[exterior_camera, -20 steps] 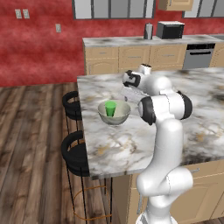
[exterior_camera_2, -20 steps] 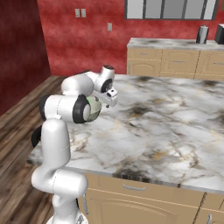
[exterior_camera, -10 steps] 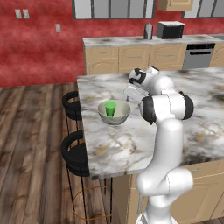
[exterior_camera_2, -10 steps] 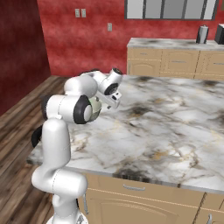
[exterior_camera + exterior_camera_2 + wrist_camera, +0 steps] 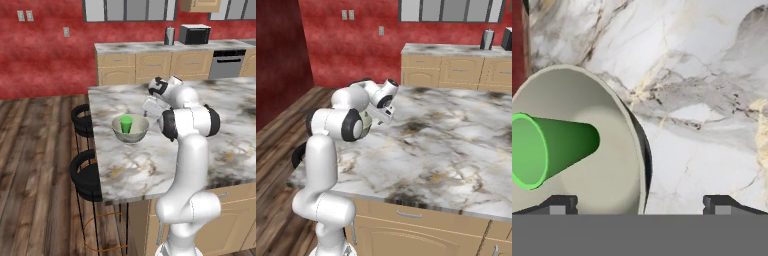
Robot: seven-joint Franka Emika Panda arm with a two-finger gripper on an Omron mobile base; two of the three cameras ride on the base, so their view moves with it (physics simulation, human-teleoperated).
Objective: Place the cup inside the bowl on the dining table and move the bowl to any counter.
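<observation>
The green cup (image 5: 126, 123) stands upright inside the grey-beige bowl (image 5: 130, 129) near the left edge of the marble dining table (image 5: 130, 167). My gripper (image 5: 150, 106) hangs just right of the bowl, a little above its rim, and is open with nothing in it. In the hand view the cup (image 5: 554, 150) sits in the bowl (image 5: 607, 150), and the bowl's rim runs between the two spread fingertips of the gripper (image 5: 639, 202). One fingertip (image 5: 562, 202) is over the bowl's inside, the other over bare table. From the right base view the gripper (image 5: 381, 114) points down beside my arm.
Two black stools (image 5: 85, 172) stand against the table's left side. A counter (image 5: 150, 47) over light wood drawers runs along the back wall, bearing a metal canister (image 5: 170, 36) and a microwave (image 5: 194, 34). Bare marble (image 5: 446, 145) stretches to the right of the bowl.
The hand has shifted only slightly beside the bowl's right rim. The cup and bowl have not moved.
</observation>
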